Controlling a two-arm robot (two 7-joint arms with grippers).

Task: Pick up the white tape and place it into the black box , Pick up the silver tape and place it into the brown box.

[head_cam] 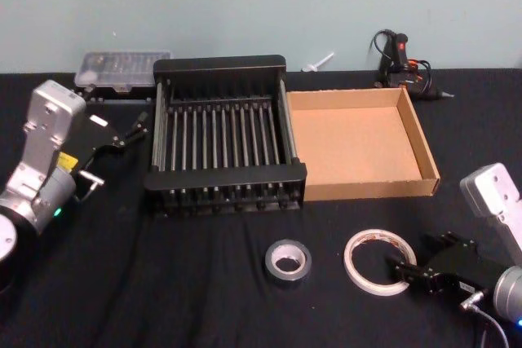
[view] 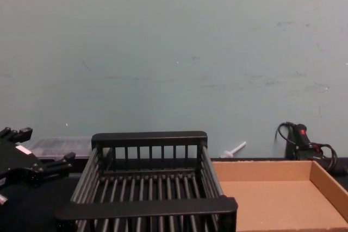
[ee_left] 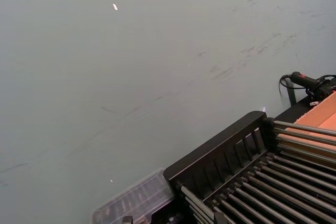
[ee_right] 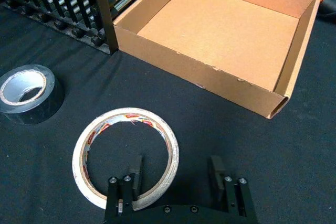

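Right wrist view: the right gripper (ee_right: 176,174) stands open, one finger inside the flat red-printed white tape (ee_right: 126,155), straddling its rim to grasp.

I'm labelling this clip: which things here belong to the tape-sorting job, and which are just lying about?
Job:
white tape, at the open right gripper
silver tape
black box
brown box
left gripper, beside the black box

Lying about:
clear plastic case
black corded tool
small white object
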